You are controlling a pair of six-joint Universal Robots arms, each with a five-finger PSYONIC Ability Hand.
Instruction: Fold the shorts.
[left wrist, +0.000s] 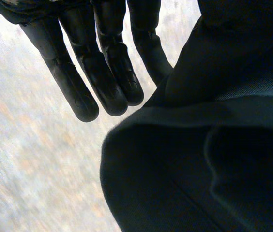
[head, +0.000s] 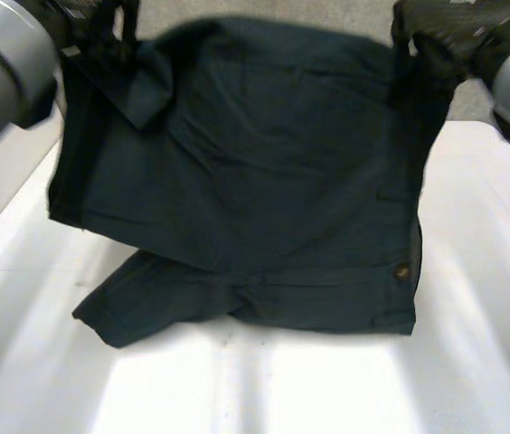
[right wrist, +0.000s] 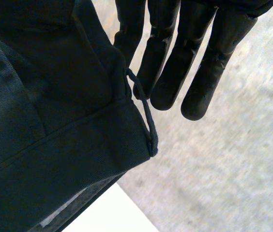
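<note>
Dark blue-green cloth, the shorts (head: 255,181) hang as a broad sheet between the two hands, their upper edge lifted off the table (head: 472,316) and their lower part lying on it. At the bottom, on the robot's left side, a piece of the cloth is tucked under and juts out across the white top. A small brown button (head: 405,268) sits near the lower corner on the robot's right.

The left hand (head: 101,23) has the upper corner on its own side, where the cloth folds over in a flap. In the left wrist view the left hand (left wrist: 93,63) keeps its fingers straight and close together. The shorts (left wrist: 199,159) bunch against the innermost finger, pinched on the thumb side, and the thumb itself is hidden by cloth.

The right hand (head: 436,32) has the opposite upper corner. In the right wrist view the right hand (right wrist: 175,58) also shows straight fingers. The shorts (right wrist: 54,121) are caught beside the innermost one, and a loop (right wrist: 146,111) hangs at that corner just under the fingertips.

Below that corner a white edge of the table (right wrist: 112,212) shows, with a grey speckled floor (right wrist: 223,169) beyond it. Both grey arms enter at the upper corners of the head view.
</note>
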